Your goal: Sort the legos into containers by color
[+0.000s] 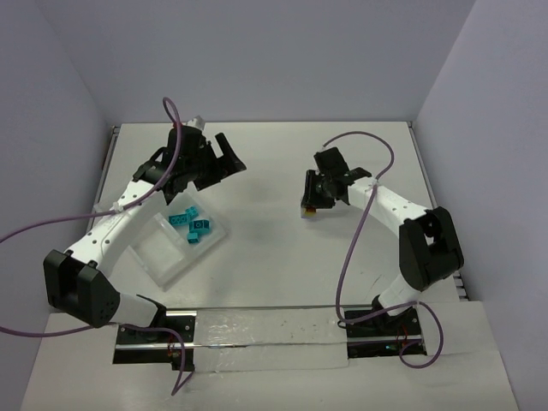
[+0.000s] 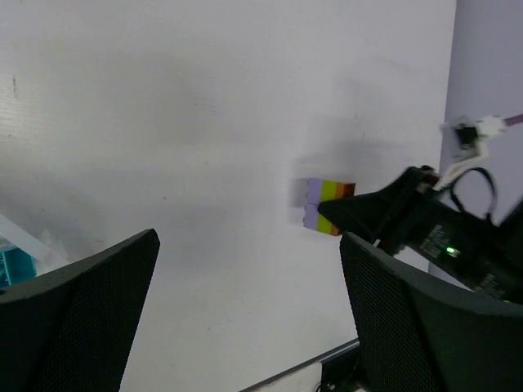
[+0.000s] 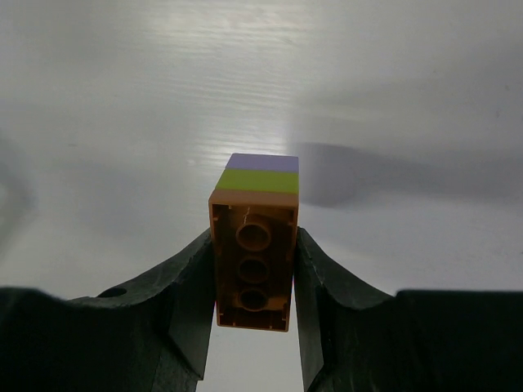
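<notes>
A white worktop (image 1: 265,257) boxed in by pale lilac walls, and the action sits well out in the middle of it. The right gripper (image 1: 310,202) has a three-colour stack (image 3: 254,237) pinched by its orange end, the black fingers (image 3: 184,302) pressed flat on both long sides, with lime in the middle and purple at the free tip. The orange brick's hollow underside faces the wrist camera, so the stack points away from the arm and down towards the surface; the purple tip hangs clear of the worktop. Across the way, the left gripper (image 1: 229,158) is spread wide with nothing between its fingers, and its own camera looks straight at that stack. That pose reads as a second hand offered, since a mixed stack cannot go into any one compartment until it is pulled apart. Gripping only the orange end leaves purple and lime bare for the other arm to seize. Off to the left, partly under the left arm, sits the clear tray (image 1: 163,253), with several teal bricks (image 1: 193,224) gathered in its far compartment.
</notes>
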